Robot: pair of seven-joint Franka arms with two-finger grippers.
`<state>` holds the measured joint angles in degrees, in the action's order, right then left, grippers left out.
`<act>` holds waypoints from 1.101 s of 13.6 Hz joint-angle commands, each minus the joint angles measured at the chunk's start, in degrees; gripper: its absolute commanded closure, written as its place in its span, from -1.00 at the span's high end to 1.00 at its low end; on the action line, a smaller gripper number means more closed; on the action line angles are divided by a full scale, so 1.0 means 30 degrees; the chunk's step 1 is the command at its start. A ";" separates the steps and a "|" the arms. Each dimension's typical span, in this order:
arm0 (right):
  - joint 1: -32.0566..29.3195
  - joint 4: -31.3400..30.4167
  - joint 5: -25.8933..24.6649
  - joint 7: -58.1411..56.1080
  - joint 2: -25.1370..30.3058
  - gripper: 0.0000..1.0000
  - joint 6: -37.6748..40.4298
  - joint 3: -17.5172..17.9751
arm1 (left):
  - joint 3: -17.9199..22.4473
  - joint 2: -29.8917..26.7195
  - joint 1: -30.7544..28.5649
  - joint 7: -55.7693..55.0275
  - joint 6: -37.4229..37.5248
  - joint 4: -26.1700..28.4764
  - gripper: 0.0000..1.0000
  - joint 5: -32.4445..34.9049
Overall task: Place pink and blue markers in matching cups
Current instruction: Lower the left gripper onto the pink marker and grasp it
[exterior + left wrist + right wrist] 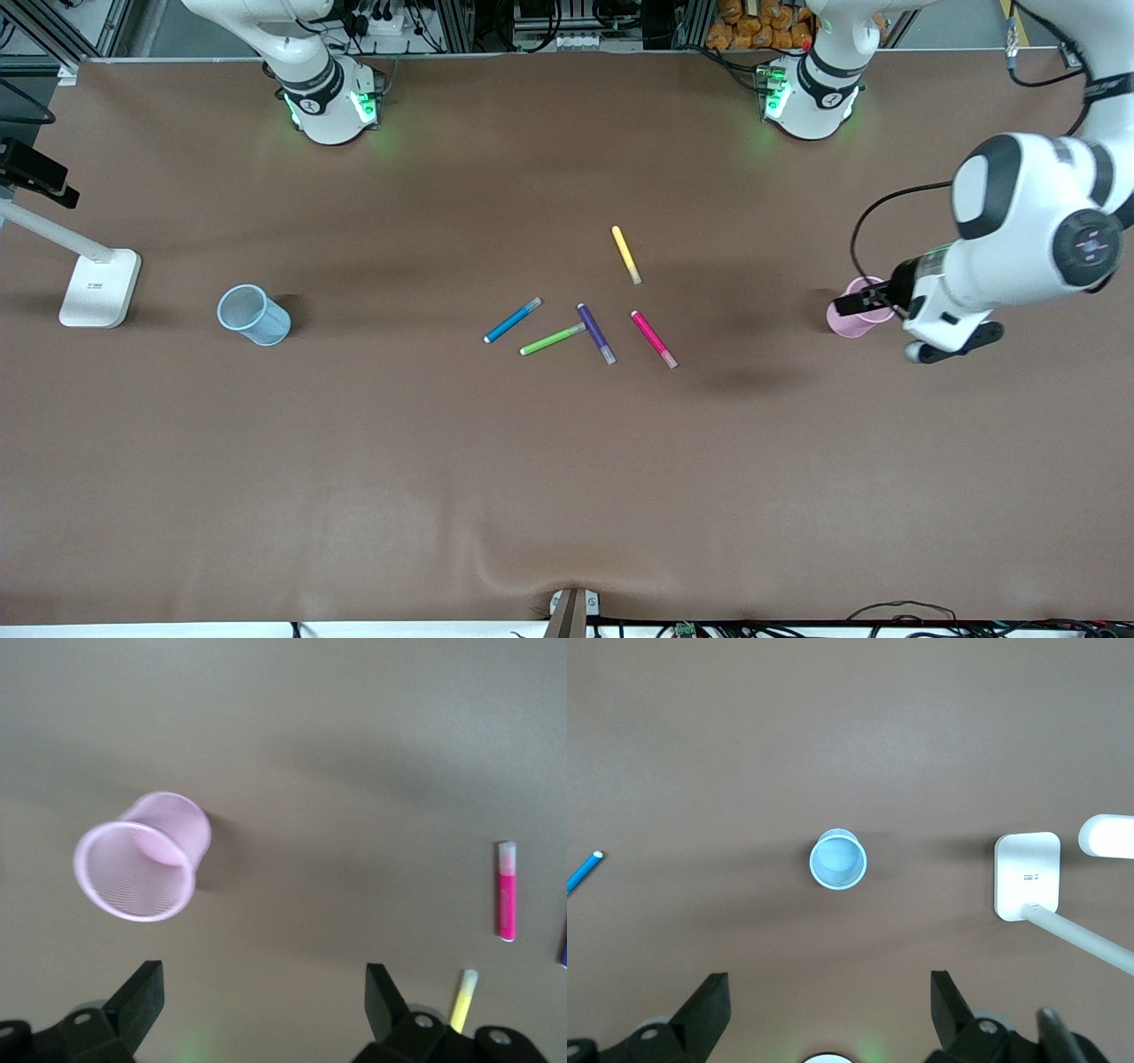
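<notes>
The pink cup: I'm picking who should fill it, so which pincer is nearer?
Left. The left pincer hovers open right by the pink cup; the right pincer, also open, is over the blue cup at the right arm's end.

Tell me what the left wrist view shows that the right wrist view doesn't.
Only the left wrist view shows the pink cup, upright on the table, plus the pink marker and the tip of the yellow marker, all lying apart from the cup. Only the right wrist view shows the blue cup, the end of the blue marker and the white lamp base. Both share the brown table and an open end effector at the frame edge: the left end effector and the right end effector.
</notes>
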<state>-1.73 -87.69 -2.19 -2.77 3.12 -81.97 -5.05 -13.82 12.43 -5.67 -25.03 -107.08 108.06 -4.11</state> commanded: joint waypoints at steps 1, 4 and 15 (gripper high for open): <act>-0.0389 0.0315 0.0320 -0.0073 -0.0132 1.00 0.0079 0.0190 | -0.0521 0.1096 0.0597 -0.1904 -0.0428 -0.0158 1.00 -0.0270; -0.0360 0.0285 0.0320 -0.0073 -0.0132 1.00 0.0079 0.0190 | -0.0522 0.2763 0.1564 -0.3254 -0.0661 -0.0741 1.00 -0.0561; -0.0359 0.0344 0.0320 -0.0073 -0.0132 1.00 0.0079 0.0219 | -0.0492 0.8392 0.4903 -0.9380 -0.4643 -0.4406 1.00 -0.2291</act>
<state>-1.76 -87.66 -2.19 -2.77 3.12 -82.03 -4.84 -15.48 34.45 8.33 -52.12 -119.79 98.12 -9.85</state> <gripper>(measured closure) 0.000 0.000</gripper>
